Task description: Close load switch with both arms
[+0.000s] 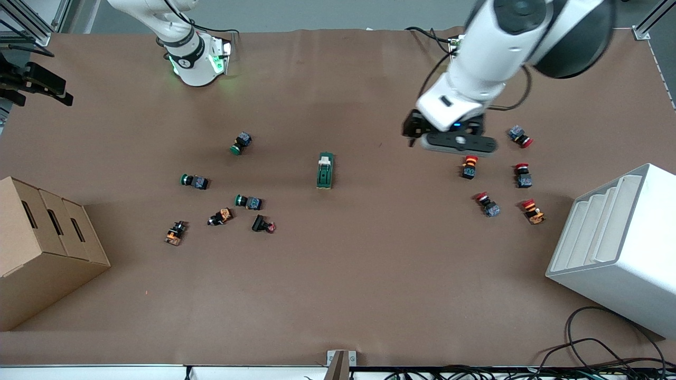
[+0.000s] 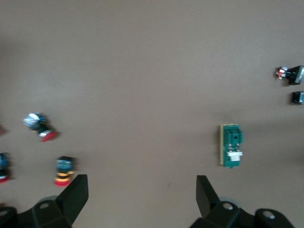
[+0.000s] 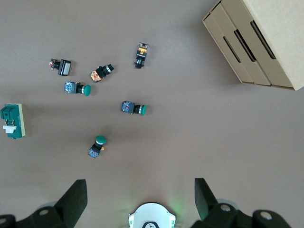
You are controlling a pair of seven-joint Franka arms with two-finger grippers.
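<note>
Left tool (image 1: 458,141) hovers splayed — right tool (image 3: 137,199) too.

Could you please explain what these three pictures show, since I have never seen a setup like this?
Two white robot arms stand at a brown table. The front view looks down from a high camera facing them; the two other pictures come from cameras on each arm's wrist, looking past its own black fingers.

The left gripper hangs open and empty over the table, above some red push-buttons at its end. The right gripper is also open and empty, up near its own base; the front view shows only that arm's lower part and gripper.

In the middle lies the load switch, a dark-green block with a cream lever. Green push-buttons and a few orange and black ones are scattered toward the right arm's end. A cardboard box and a white tray rack stand at the table's ends. Nothing is held.
</note>
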